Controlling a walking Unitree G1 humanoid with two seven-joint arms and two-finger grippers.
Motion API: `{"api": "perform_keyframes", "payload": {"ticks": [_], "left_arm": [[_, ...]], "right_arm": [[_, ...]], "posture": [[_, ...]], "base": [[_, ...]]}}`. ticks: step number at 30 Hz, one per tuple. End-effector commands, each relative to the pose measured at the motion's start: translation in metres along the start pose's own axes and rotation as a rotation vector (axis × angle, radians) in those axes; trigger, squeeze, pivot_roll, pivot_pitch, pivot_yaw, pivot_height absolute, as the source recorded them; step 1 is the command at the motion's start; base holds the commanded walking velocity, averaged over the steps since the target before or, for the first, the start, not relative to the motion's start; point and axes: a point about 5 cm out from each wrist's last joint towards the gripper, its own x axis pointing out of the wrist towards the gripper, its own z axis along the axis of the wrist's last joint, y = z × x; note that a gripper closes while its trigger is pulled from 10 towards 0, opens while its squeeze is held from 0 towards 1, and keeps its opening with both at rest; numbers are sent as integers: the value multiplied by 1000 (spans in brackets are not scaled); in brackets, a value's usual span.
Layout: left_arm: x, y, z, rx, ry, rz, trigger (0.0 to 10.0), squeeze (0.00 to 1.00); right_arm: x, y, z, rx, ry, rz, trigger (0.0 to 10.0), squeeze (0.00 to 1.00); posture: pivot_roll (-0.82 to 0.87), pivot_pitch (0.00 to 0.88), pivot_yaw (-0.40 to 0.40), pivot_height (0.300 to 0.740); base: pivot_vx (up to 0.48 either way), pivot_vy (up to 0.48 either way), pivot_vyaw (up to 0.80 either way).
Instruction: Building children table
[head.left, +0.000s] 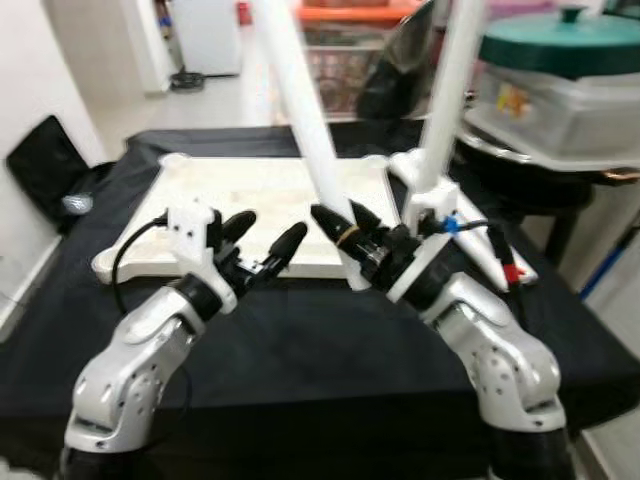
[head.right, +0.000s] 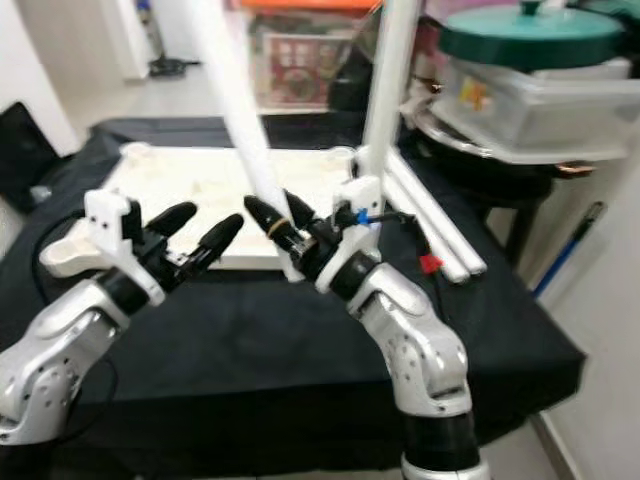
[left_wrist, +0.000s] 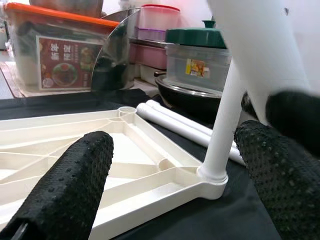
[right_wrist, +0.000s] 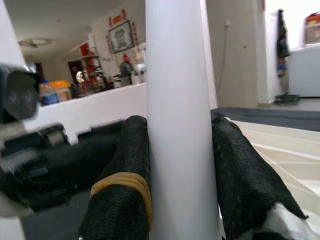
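Black cloth (head.left: 330, 350) covers the work surface, with stacked storage boxes and a green-lidded container (head.left: 565, 40) at upper right. Mid-frame on it lies the white tabletop (head.left: 240, 215), underside up, its cream ribs and corner sockets showing.

One white leg (head.left: 450, 90) already stands upright in the near right corner socket, so that step looks done. A second leg (head.left: 305, 110) leans from the top centre of the frame down to the panel's near edge, clamped between the fingers of the right gripper (head.left: 345, 228); judging by its slant, it is not yet seated. Two more legs (head.right: 435, 225) lie side by side on the cloth just right of the panel, so most of the assembly seems left.

At lower left, the left gripper (head.left: 265, 238) hovers by the panel's near edge, fingers spread and empty.
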Motion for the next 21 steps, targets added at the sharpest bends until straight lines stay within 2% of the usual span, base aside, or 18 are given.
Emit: {"api": "perform_keyframes", "payload": {"ticks": [1,8,21], "left_arm": [[0,0,1,9,0,-6,10000,0],[-5,9,3,26,6,15,10000,0],[-5,8,1,31,15,10,10000,0]], "right_arm": [[-5,-5,-8,-12,24,-40,10000,0],[-10,-15,-15,-14,33,-115,10000,0],[-7,-20,-19,-22,38,-155,10000,0]], "posture": [[-51,68,-12,740],[-48,71,-11,740],[-37,72,-6,740]], "base": [[0,480,0],[0,480,-120],[0,480,-800]]}}
